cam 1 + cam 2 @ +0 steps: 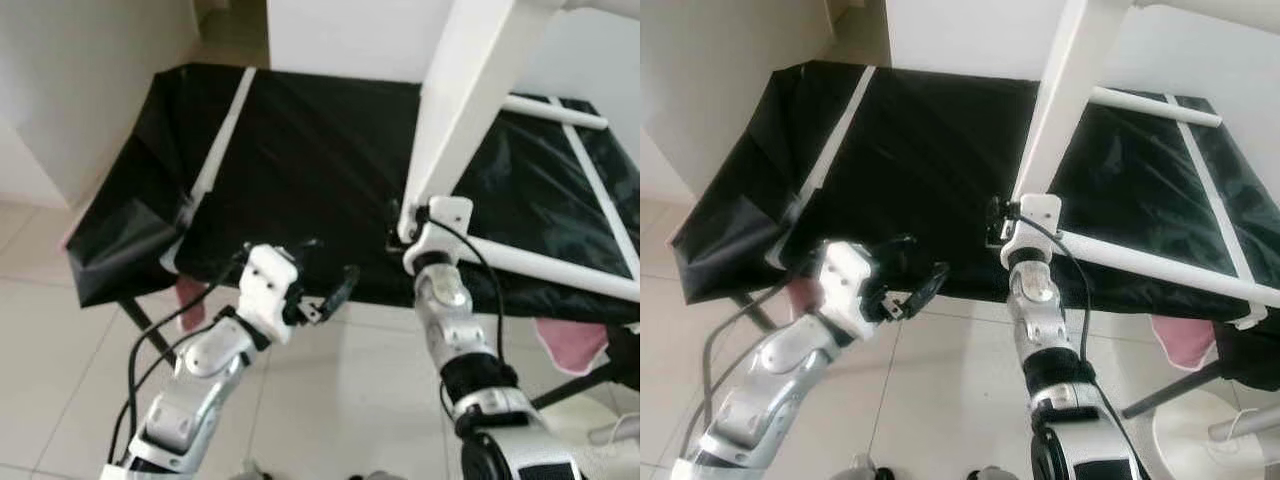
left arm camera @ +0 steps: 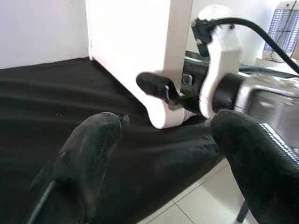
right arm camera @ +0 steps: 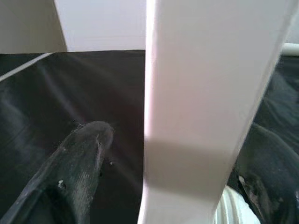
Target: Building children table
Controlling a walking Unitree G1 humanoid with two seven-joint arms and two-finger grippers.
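The two black fingers [image 3: 79, 163] of the right gripper [image 1: 405, 222] are straddling the foot of a white table leg [image 1: 465, 110], one finger on each side of it, and from the right wrist view they seem to be gripping it, though the actual contact is hard to make out. The leg is slanting up from the near edge of a work surface draped in a black sheet [image 1: 300, 150], its top running out of frame. The left gripper [image 1: 325, 285] is hovering just beside the sheet's near edge, its fingers spread wide with nothing between them, pointing toward the leg's foot.

As for progress, at least one leg is appearing attached to another white part, and white rails [image 1: 555, 110] are lying across the sheet on the robot's right, seemingly belonging to the same frame. A separate white strip [image 1: 222, 130] is lying along the left of the sheet, well apart from the rest. Whether the joints are fastened cannot be told; the assembly is looking partway done, with positioning or further fixing likely remaining
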